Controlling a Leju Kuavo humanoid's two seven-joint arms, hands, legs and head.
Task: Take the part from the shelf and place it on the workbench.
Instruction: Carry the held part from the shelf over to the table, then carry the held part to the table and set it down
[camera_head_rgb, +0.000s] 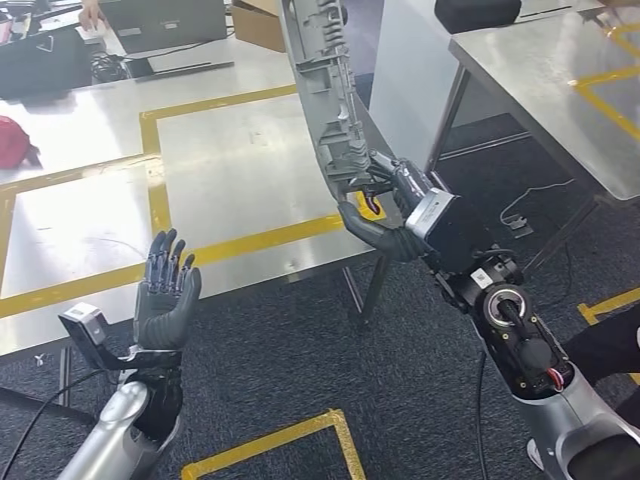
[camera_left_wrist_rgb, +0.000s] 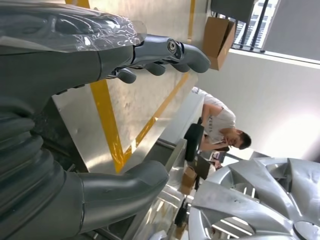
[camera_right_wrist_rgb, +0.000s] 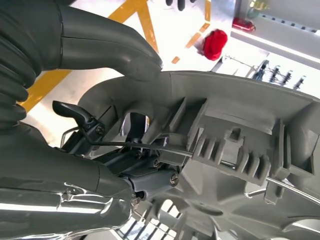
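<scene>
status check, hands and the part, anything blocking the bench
Right hand grips the grey part by its rim, held upright over the workbench edge. Left hand open, fingers spread, holding nothing. Bench surface under the part looks bare; not yet set down.

Silver arms end in dark grey hands, the left hand (camera_head_rgb: 164, 295) and right hand (camera_head_rgb: 389, 205), with black wrist housings, ribbed covers and thin black cables.

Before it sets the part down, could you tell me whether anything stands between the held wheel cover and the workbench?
Nothing visible does. The right hand grips the wheel cover by its rim, upright over the workbench edge; the surface beneath is bare. The left hand hovers open off to the side, clear of the path.
</scene>
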